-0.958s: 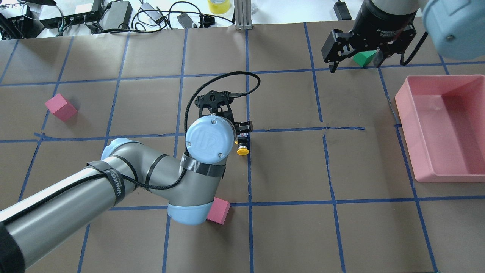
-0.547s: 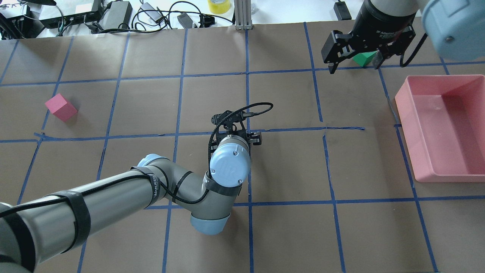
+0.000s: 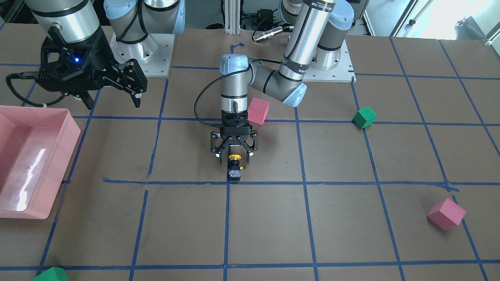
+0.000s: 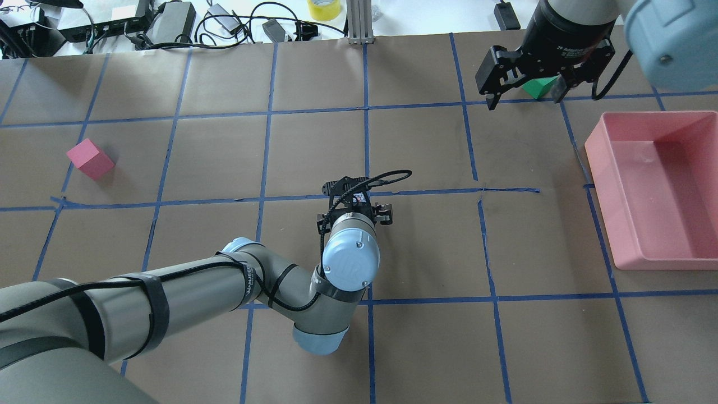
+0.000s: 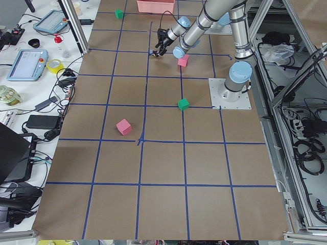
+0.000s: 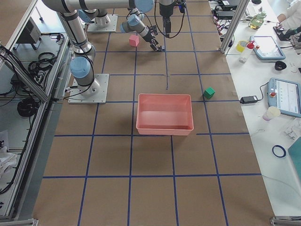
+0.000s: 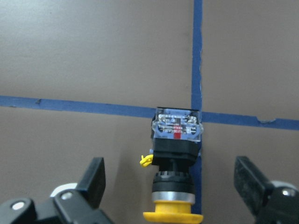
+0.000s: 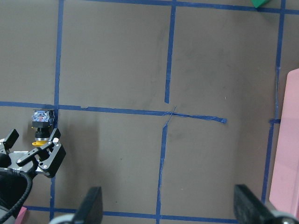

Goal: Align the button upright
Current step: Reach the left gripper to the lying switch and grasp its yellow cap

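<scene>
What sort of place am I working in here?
Probably a robotics lab workcell: a brown paper-covered table gridded with blue tape lines, and blue-cased teach pendants on the side bench.

i can't read any logo on the blue cap (image 4: pixel 350 267) at the wrist of the left arm (image 4: pixel 185 292). white lettering on that arm's black strap (image 4: pixel 245 280) and on the body of the right gripper (image 4: pixel 524 101) is too small for me to make out.

Quick count from my end: I've got one button (image 3: pixel 234 167), two pink cubes (image 3: pixel 258 111) (image 3: pixel 446 213), two green cubes (image 3: pixel 364 117) (image 3: pixel 52 274) and one pink bin (image 3: pixel 23 164) out here on my table (image 3: pixel 351 234).
</scene>
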`<action>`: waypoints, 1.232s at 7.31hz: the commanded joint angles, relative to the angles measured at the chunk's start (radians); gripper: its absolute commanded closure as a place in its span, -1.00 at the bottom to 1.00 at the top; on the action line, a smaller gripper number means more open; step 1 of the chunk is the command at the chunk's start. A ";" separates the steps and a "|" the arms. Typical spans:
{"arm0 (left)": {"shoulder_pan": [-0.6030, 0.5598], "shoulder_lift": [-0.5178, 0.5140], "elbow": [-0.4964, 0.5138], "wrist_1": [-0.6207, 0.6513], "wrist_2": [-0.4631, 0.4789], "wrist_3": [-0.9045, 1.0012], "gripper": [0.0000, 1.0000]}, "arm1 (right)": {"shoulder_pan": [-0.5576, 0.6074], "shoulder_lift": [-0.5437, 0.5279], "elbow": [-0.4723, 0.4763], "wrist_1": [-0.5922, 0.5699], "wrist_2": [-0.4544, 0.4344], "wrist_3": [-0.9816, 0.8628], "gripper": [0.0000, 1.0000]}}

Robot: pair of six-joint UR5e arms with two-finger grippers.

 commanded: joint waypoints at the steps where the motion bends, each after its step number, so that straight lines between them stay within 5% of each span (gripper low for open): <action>1: -0.010 -0.001 -0.012 0.006 0.002 0.033 0.07 | -0.001 0.002 0.001 -0.003 0.000 0.000 -1.00; 3: -0.010 -0.001 -0.012 0.006 0.005 0.033 0.97 | -0.002 0.002 0.001 -0.003 0.000 0.000 -1.00; 6: 0.039 0.055 0.030 -0.014 -0.005 0.056 1.00 | -0.004 0.002 0.001 -0.003 0.000 0.000 -1.00; 9: 0.153 0.176 0.182 -0.538 -0.123 0.003 1.00 | -0.004 0.004 0.002 -0.001 0.000 0.000 -1.00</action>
